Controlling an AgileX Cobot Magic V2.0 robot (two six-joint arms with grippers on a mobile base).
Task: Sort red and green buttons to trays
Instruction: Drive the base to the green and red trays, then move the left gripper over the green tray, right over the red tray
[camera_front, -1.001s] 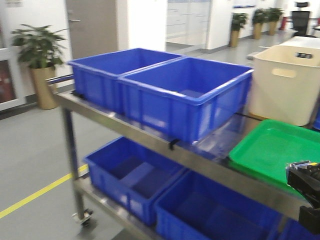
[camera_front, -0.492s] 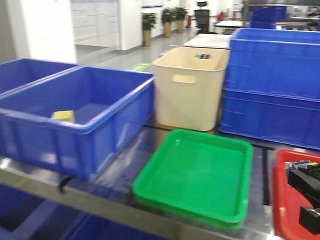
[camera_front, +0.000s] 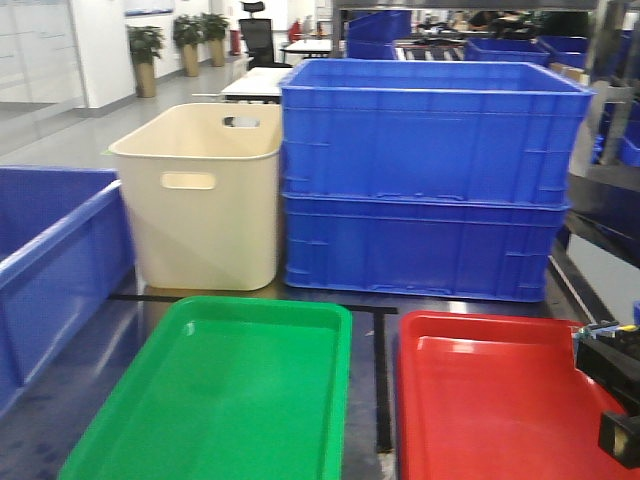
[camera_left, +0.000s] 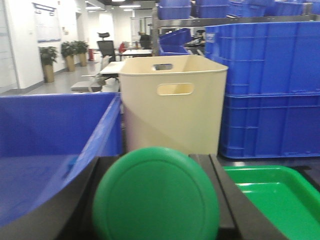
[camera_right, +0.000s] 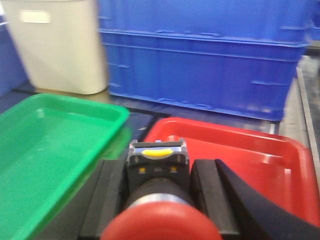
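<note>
Grips the green button (camera_left: 155, 202) in the left claw (camera_left: 157, 165), green tray (camera_left: 280, 200) ahead to the right; grips the red button (camera_right: 160, 225) in the right claw (camera_right: 157, 167), at the near edge of the red tray (camera_right: 240, 150)

No legible text in any view. Wall board (camera_left: 46, 22), far left of the room: print too blurred to read. Yellow patch (camera_right: 157, 152) on the red button (camera_right: 162, 227) base: no characters discernible.

Green button (camera_left: 156, 197), red button (camera_right: 160, 226) held; trays (camera_front: 220, 390) adjacent.
</note>
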